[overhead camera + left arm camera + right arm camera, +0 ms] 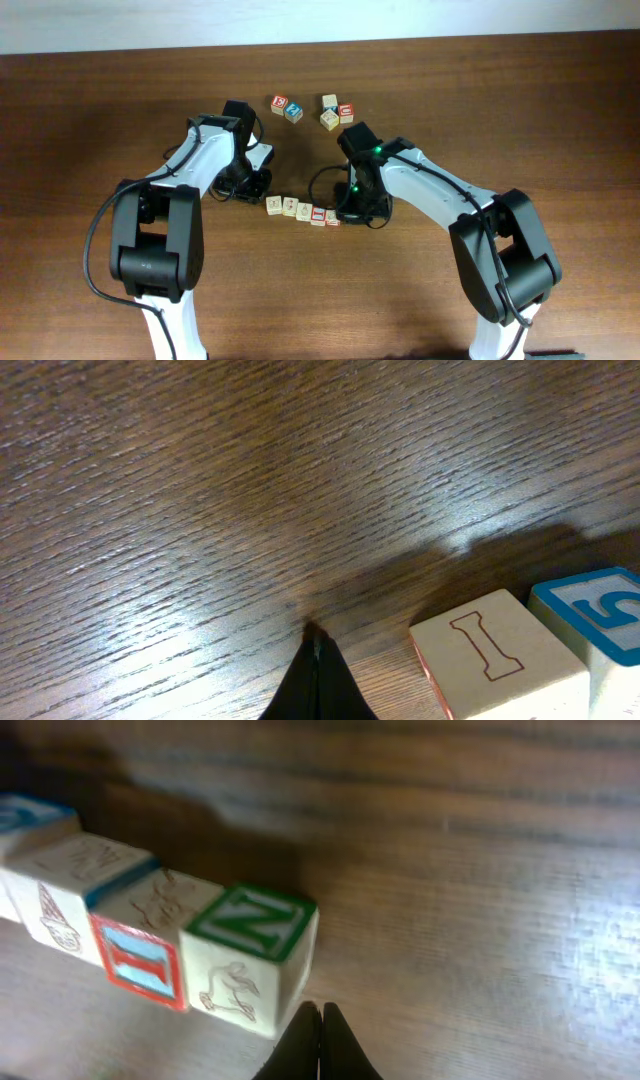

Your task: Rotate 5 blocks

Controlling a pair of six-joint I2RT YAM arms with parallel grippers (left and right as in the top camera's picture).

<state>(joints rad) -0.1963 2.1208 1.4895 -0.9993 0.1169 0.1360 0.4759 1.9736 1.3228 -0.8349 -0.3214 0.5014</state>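
Five small wooden blocks lie in a slanted row (303,211) between my two arms. In the right wrist view the row's end block (250,955) has a green N on top and a drawn figure on its side; its neighbour (140,960) shows a red-framed face. My right gripper (320,1012) is shut and empty, its tips right beside that end block's corner. My left gripper (317,645) is also shut and empty, low over the wood just left of the other end block, marked I (495,660). Next to that one sits a blue-framed face (595,615).
A loose group of other cubes lies further back: a red one (280,102), a blue one (293,112) and three more (335,112). The table's far edge (320,48) runs along the back. Both arms (190,170) (440,195) flank the row.
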